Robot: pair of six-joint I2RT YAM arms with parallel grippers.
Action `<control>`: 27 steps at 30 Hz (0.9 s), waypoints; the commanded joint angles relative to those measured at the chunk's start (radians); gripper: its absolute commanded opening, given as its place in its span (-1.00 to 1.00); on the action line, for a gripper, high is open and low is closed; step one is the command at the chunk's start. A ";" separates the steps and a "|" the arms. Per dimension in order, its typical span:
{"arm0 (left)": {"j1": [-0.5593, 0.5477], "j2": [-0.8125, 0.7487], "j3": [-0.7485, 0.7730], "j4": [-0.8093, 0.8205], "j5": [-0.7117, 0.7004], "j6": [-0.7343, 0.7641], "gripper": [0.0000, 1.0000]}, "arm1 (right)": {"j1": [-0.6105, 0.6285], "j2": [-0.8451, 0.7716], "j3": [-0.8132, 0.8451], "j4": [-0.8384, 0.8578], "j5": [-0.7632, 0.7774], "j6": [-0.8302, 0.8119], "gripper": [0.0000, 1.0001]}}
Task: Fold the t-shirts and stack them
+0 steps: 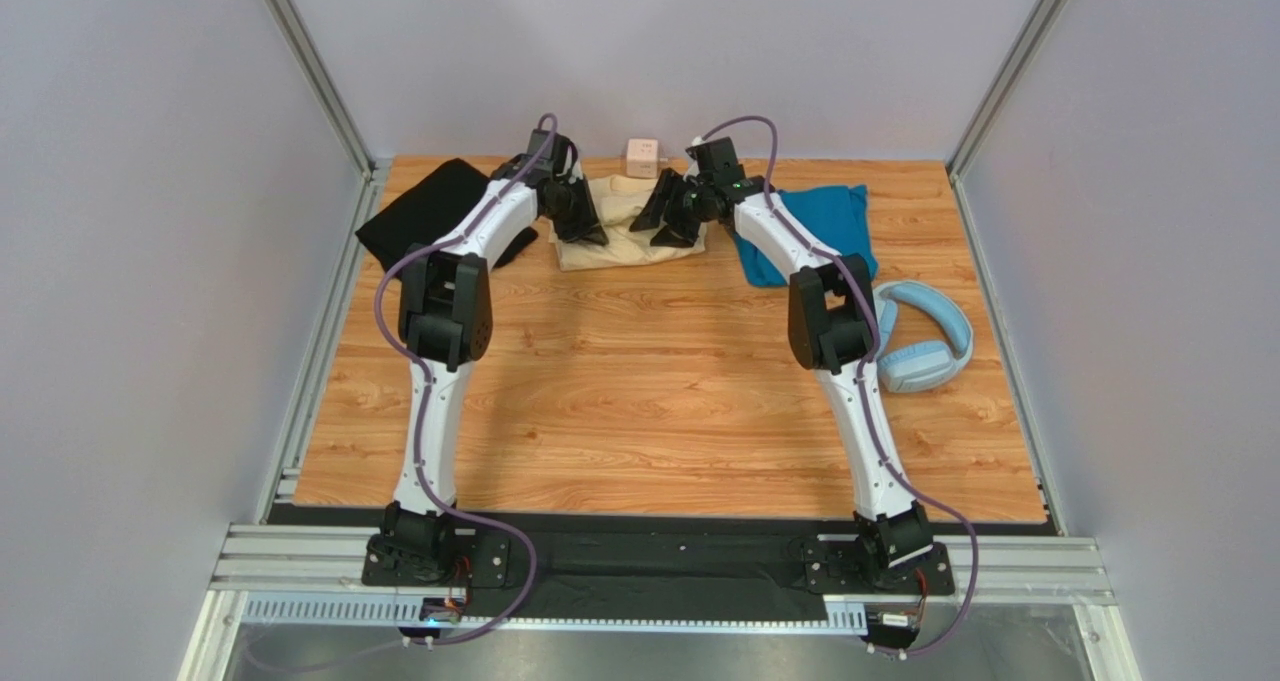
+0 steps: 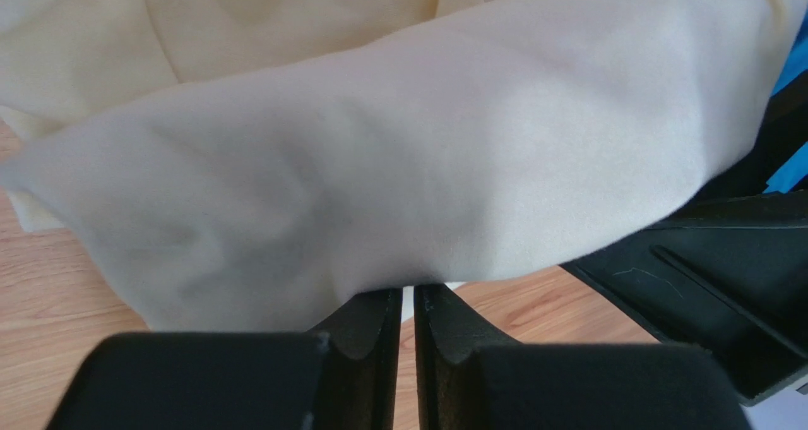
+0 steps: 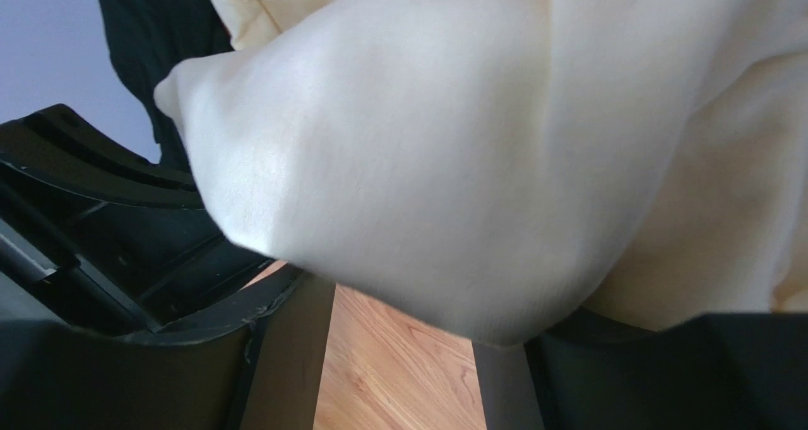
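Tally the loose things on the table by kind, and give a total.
Shirts: 3 (cream shirt, teal shirt, black shirt)
Headphones: 1
Pink cube: 1
Total: 5

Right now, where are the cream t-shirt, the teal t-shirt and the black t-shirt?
cream t-shirt (image 1: 628,239): top view, middle of the cloth.
teal t-shirt (image 1: 827,224): top view, centre of the cloth.
black t-shirt (image 1: 425,213): top view, centre of the cloth.

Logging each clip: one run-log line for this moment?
left end effector: pinching cream shirt; right end effector: jaws apart, grip unclear; stacking: not started
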 commanded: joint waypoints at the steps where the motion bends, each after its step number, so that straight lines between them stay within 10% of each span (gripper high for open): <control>1: 0.006 -0.029 -0.021 -0.055 -0.055 0.044 -0.73 | -0.003 0.011 0.014 -0.015 0.119 -0.028 0.12; 12: 0.049 -0.066 -0.176 -0.058 -0.062 0.090 -0.79 | -0.043 -0.023 -0.089 -0.033 0.168 -0.009 0.09; 19: 0.051 -0.070 -0.210 -0.064 -0.068 0.098 -0.86 | -0.041 -0.043 -0.127 -0.079 0.211 -0.044 -1.00; 27: 0.051 -0.133 -0.318 -0.060 -0.122 0.087 -1.00 | -0.034 -0.081 -0.202 -0.171 0.266 -0.109 -1.00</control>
